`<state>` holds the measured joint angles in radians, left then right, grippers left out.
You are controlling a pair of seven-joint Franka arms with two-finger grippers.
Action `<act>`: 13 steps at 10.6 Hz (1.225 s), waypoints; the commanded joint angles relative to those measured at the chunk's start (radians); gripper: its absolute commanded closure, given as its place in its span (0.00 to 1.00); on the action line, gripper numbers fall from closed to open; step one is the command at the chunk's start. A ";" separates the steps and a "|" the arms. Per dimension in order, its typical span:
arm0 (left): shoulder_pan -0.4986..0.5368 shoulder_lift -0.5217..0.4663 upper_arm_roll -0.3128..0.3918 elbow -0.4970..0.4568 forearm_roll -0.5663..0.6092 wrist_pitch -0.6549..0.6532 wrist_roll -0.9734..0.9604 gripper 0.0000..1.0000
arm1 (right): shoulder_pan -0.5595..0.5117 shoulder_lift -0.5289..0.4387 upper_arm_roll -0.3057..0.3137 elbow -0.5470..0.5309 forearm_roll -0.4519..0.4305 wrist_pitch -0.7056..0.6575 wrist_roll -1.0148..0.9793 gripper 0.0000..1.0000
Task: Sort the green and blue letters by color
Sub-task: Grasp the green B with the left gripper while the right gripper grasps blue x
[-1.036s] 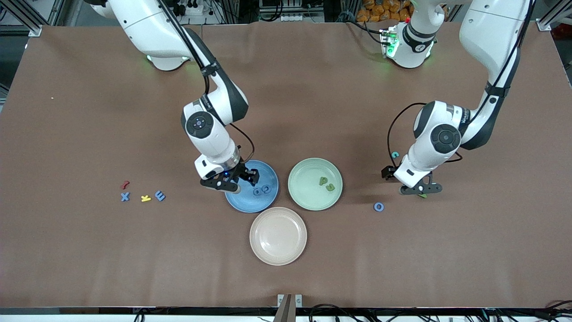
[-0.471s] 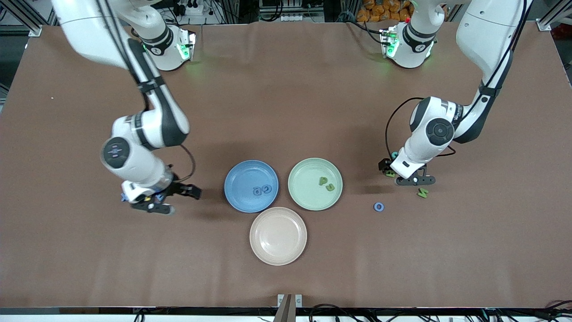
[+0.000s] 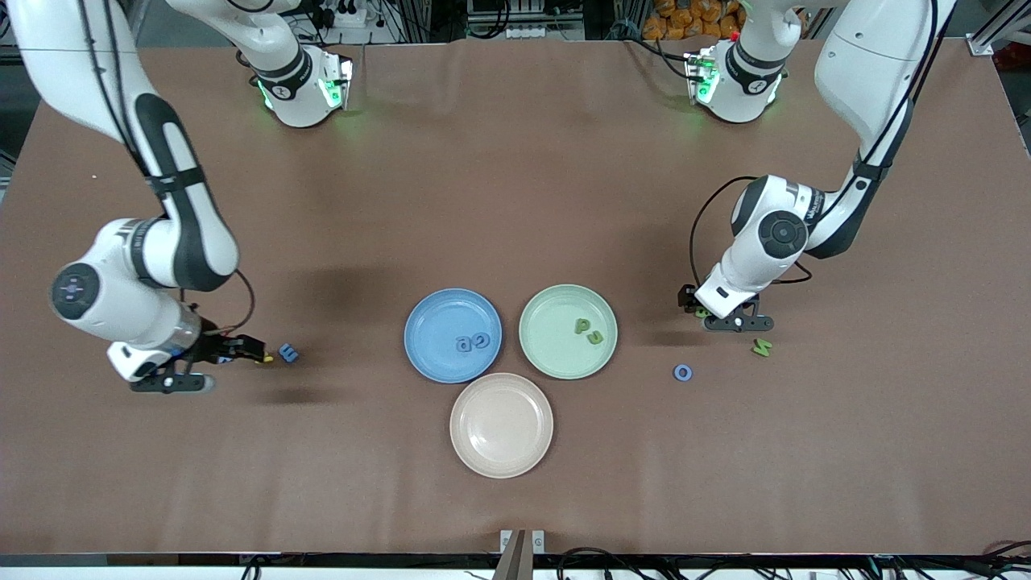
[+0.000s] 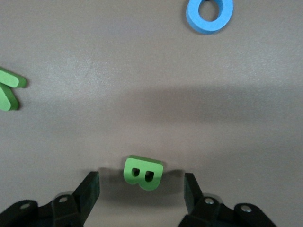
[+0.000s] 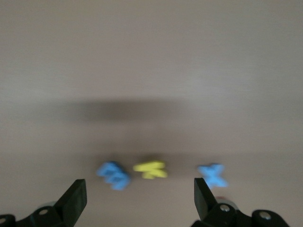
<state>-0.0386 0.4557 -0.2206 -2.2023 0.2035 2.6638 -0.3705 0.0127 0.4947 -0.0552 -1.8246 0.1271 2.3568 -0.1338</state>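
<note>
Plates sit three together mid-bench in the front view: a blue plate (image 3: 453, 335) holding two blue letters (image 3: 472, 342) side by side, a green plate (image 3: 568, 331) holding two green letters (image 3: 589, 331), and a pink plate (image 3: 501, 424) nearest the camera. Toward the left arm's end, a blue O (image 3: 683, 372) lies flat on the bench (image 3: 515, 185), with a green letter (image 3: 761, 347) near it, its strokes angled. The left tool (image 3: 737, 324) hangs low over the bench just beside that green letter, its arm bent down from the base at the top. Toward the right arm's end, a blue E (image 3: 287, 352) lies flat; the right tool (image 3: 211, 364) is low beside it, fingers spread, its arm folded at the elbow and its wrist leaning toward the E. In the left wrist view, a green B (image 4: 142, 172) stands tilted on the bench between the spread fingers (image 4: 87, 191) of the left tool (image 4: 141, 193), clear of both; the blue O (image 4: 209, 15) and the edge of the angled green letter (image 4: 10, 90) lie farther out. The front view hides part of this B under the wrist. In the right wrist view, blurred, the open right tool (image 5: 140, 196) has the blue E (image 5: 113, 175) and a yellow letter (image 5: 150, 170) between its fingers, and a blue X (image 5: 212, 174) past the tip of the right-hand finger.
</note>
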 commanded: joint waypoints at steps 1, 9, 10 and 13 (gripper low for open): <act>0.009 0.009 0.000 -0.001 0.068 0.022 0.010 0.22 | -0.124 -0.012 0.018 -0.045 -0.023 0.012 -0.177 0.00; 0.006 0.020 -0.002 0.027 0.066 0.021 -0.008 0.98 | -0.128 0.081 0.017 -0.170 -0.009 0.292 -0.153 0.00; -0.003 0.020 -0.002 0.047 0.054 0.018 -0.014 1.00 | -0.114 0.082 0.012 -0.170 -0.009 0.291 -0.135 0.00; -0.050 0.014 -0.020 0.131 0.048 -0.019 -0.114 1.00 | -0.085 0.094 -0.017 -0.170 -0.012 0.297 -0.128 0.13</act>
<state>-0.0435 0.4674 -0.2291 -2.1415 0.2472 2.6753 -0.4006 -0.0943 0.5862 -0.0524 -1.9881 0.1198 2.6397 -0.2802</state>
